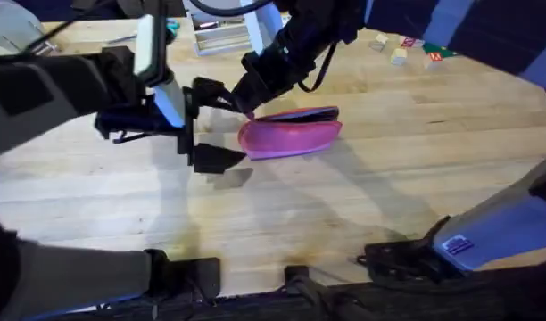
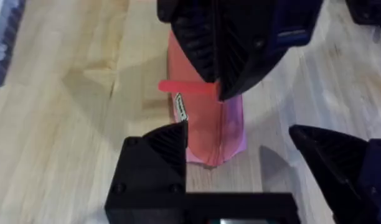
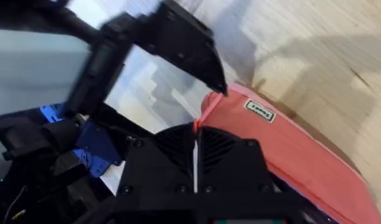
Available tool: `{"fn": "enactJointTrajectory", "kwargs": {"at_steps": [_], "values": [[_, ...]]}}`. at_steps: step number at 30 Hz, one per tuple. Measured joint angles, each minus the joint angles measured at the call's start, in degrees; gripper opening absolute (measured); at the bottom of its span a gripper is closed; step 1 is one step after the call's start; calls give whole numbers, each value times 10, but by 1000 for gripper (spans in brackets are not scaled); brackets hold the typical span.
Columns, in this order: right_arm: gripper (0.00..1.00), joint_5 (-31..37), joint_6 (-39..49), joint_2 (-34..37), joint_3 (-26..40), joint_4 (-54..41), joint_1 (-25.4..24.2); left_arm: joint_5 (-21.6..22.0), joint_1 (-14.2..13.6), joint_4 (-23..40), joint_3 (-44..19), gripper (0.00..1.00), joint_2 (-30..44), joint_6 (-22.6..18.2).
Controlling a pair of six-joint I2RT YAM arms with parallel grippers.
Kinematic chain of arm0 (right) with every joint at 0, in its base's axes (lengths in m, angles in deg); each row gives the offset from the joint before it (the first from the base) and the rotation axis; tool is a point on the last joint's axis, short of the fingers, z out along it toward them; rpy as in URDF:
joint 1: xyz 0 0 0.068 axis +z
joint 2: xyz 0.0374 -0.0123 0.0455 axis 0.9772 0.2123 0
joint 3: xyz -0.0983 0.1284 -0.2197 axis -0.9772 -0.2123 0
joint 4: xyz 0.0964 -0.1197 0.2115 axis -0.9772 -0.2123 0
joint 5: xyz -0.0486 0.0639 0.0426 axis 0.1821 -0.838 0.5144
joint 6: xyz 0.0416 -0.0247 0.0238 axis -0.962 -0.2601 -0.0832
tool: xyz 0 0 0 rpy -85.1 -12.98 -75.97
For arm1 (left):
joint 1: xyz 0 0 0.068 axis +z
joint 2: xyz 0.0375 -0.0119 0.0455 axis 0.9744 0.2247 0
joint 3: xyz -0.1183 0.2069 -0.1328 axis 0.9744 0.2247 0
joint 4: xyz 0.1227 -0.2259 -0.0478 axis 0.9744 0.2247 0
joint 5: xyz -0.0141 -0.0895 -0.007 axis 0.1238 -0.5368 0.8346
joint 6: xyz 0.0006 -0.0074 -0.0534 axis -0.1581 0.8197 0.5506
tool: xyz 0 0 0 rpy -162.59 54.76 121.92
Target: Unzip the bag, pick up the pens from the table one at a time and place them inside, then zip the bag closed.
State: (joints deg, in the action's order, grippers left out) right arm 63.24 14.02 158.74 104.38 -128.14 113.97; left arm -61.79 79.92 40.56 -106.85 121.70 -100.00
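The pink bag (image 1: 291, 138) lies lengthwise in the middle of the table (image 1: 389, 187), with a dark zipper line along its far edge. I cannot tell whether the zipper is undone. My right gripper (image 1: 244, 101) reaches in from the far side and hangs over the bag's left end, shut on a slim orange zipper pull (image 2: 181, 88). The zipper pull sticks out sideways above the bag (image 2: 206, 134). In the right wrist view it shows as a thin orange line (image 3: 195, 140) between the closed fingers, beside the bag (image 3: 290, 149). My left gripper (image 1: 217, 125) is open just left of the bag's end, its fingers (image 2: 162, 152) holding nothing.
A white tray-like object (image 1: 219, 36) and a teal item (image 1: 170, 27) sit at the table's back edge. Several small blocks (image 1: 398, 52) lie at the back right. Bare wood stretches in front of and to the right of the bag.
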Motion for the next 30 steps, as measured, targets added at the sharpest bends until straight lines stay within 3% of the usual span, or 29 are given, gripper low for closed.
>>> {"fn": "enactJointTrajectory", "kwargs": {"at_steps": [6,12,13,16,17,25,30], "values": [[33,0,0,0,0,0,0,-8,-27,-24,-1,993,47,0],[33,0,0,0,0,0,0,-37,-30,-41,-2,994,52,0],[33,0,0,0,0,0,0,-41,-30,-41,-2,948,52,1],[33,0,4,0,0,0,0,-52,-30,-41,-2,482,52,0],[33,-2,25,0,0,-3,0,-55,-30,-46,-2,82,52,-2],[33,-6,69,0,0,-13,-23,-56,-30,-46,-2,43,52,-2],[31,1,80,0,1,-47,-80,-62,-30,-50,-5,43,52,-2]]}}
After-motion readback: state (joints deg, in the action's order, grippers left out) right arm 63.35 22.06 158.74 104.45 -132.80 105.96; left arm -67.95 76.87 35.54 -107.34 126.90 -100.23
